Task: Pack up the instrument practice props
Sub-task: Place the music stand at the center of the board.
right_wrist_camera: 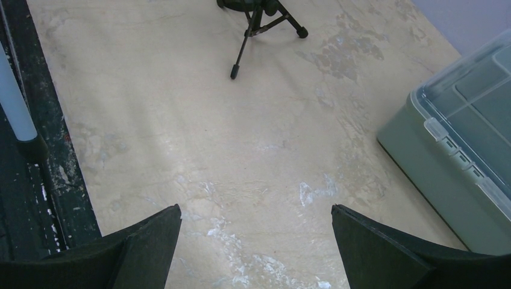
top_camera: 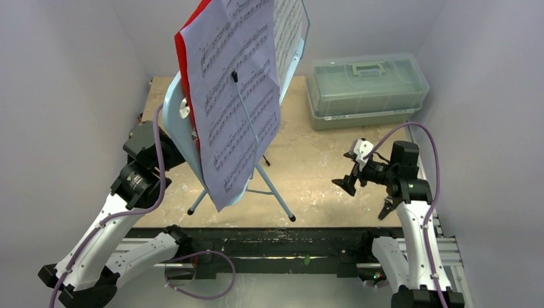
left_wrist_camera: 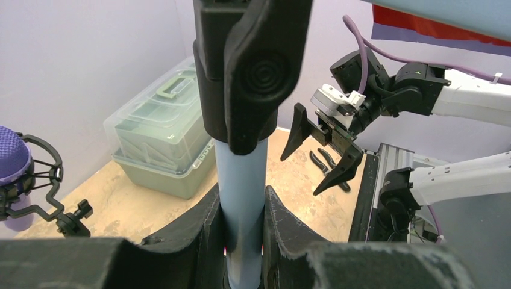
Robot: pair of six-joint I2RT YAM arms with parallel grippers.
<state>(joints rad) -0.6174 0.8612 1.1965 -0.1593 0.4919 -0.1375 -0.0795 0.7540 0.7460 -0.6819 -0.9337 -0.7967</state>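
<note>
**Fingers clamped on the music rest's pole, other arm idle**

Fingers (left_wrist_camera: pixel 208 232) of the left gripper (left_wrist_camera: pixel 242 201) sat closed to a narrow gap around the light-blue pole (left_wrist_camera: pixel 241 171) of the music rest (top_camera: pixel 174 119), pressing it from both sides just below a black clamp collar (left_wrist_camera: pixel 253 72). Above that grip the rest leaned toward the near-left, its tripod legs (top_camera: pixel 277 192) meeting the table (top_camera: pixel 308 160) near the front edge. Printed sheet music (top_camera: pixel 240 96) lay against its face, with the red folder (left_wrist_camera: pixel 422 21) showing behind the pages.

On the right, the right gripper (right_wrist_camera: pixel 254 211) hung over bare tabletop with its jaws spread wide and nothing between them. Beyond it stood a small black tripod (right_wrist_camera: pixel 259 13), probably a mic holder's foot, though its top was cut off. At the far left the purple microphone (left_wrist_camera: pixel 11 159) sat cradled in a black mic holder (left_wrist_camera: pixel 71 221). Farthest back, by the rear wall, rested the closed grey-green plastic box (top_camera: pixel 369 90).
</note>
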